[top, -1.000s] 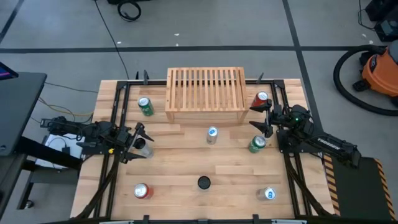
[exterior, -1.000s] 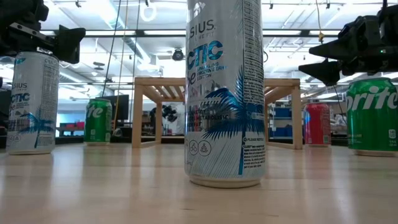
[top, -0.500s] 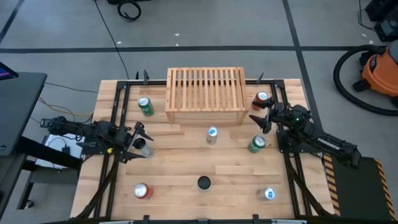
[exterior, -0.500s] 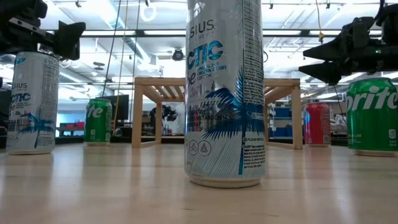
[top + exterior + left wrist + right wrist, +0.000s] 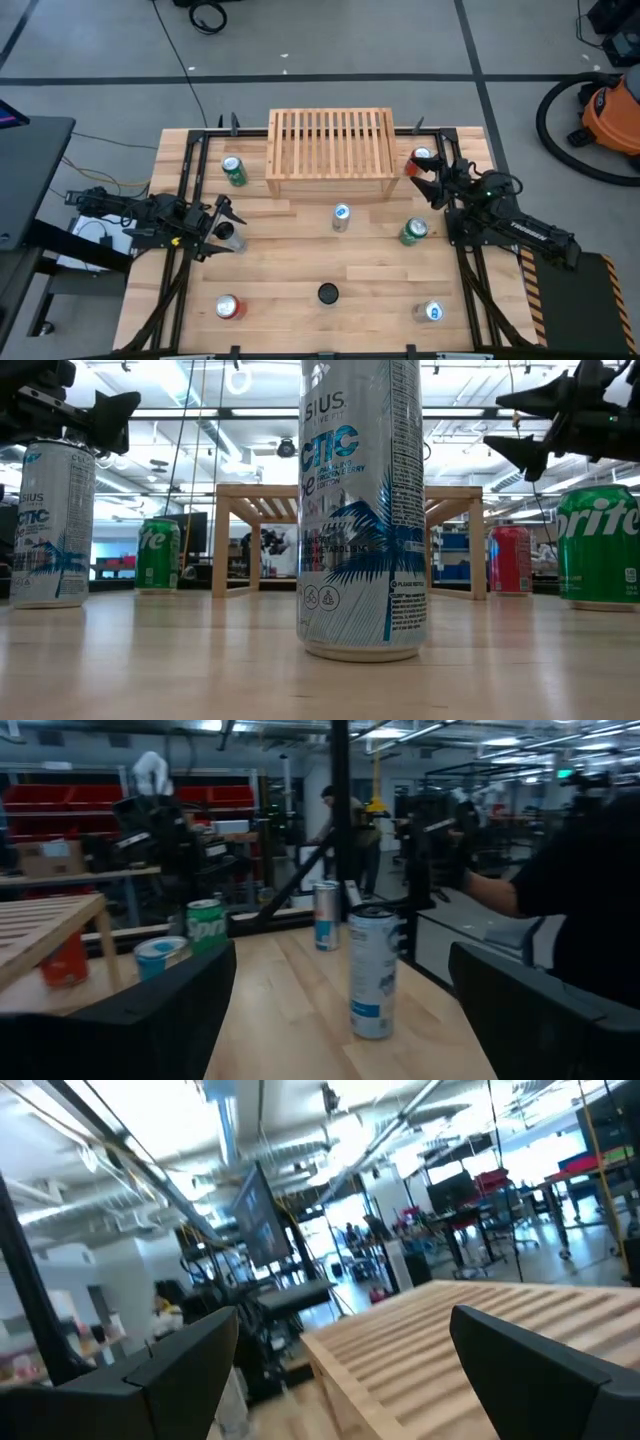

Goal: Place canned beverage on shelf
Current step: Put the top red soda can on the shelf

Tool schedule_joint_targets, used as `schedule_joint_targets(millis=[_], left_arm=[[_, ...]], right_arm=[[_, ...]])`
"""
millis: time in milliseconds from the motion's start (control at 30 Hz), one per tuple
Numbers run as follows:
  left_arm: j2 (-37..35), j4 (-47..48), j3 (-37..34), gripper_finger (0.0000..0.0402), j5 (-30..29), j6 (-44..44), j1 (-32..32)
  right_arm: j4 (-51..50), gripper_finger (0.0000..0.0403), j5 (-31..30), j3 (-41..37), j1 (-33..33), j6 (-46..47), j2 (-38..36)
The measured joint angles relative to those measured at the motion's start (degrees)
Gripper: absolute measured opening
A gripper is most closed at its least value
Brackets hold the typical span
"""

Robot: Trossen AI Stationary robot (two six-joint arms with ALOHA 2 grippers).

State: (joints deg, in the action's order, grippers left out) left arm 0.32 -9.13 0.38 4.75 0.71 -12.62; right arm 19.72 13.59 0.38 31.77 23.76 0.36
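Observation:
The light-wood shelf (image 5: 330, 155) stands at the table's far middle; its slatted top (image 5: 480, 1330) fills the lower right of the right wrist view. Several cans stand upright on their bases: a white-and-blue one (image 5: 341, 217) at the centre, green ones (image 5: 234, 171) (image 5: 413, 232), red ones (image 5: 421, 158) (image 5: 229, 307), a blue-topped one (image 5: 432, 312). My left gripper (image 5: 222, 222) hangs open at the left edge, just above a silver can (image 5: 230, 235) (image 5: 372, 970). My right gripper (image 5: 425, 172) is open beside the far red can, raised above the table (image 5: 520, 425), holding nothing.
A tall silver can with a black top sits at the near middle. Black frame rails run along both table sides (image 5: 185, 190) (image 5: 462, 260). Bare wood lies between the centre can and the near row. A person (image 5: 350, 830) stands in the room beyond the table.
My right gripper has risen and shifted toward the table's far edge, nearer the red can and the shelf's right end; it has tipped its fingers upward and rolled. It stays open. The cans have kept still.

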Motion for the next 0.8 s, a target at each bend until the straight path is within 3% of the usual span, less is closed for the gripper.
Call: schedule_joint_targets(millis=[133,267,800], left_arm=[[0.00,0.00,0.01,0.0369,-2.95,-0.03,0.02],[0.00,0.00,0.01,0.0369,-3.13,-0.10,0.02],[0.00,-0.04,0.00,0.0369,-3.17,-6.07,0.02]], right_arm=[[2.71,0.0376,-2.21,-0.01,-0.02,-0.81,0.00],[2.44,0.0376,-5.99,0.00,-0.02,-1.06,0.00],[7.51,0.0376,-11.81,0.00,0.02,-2.92,0.00]])
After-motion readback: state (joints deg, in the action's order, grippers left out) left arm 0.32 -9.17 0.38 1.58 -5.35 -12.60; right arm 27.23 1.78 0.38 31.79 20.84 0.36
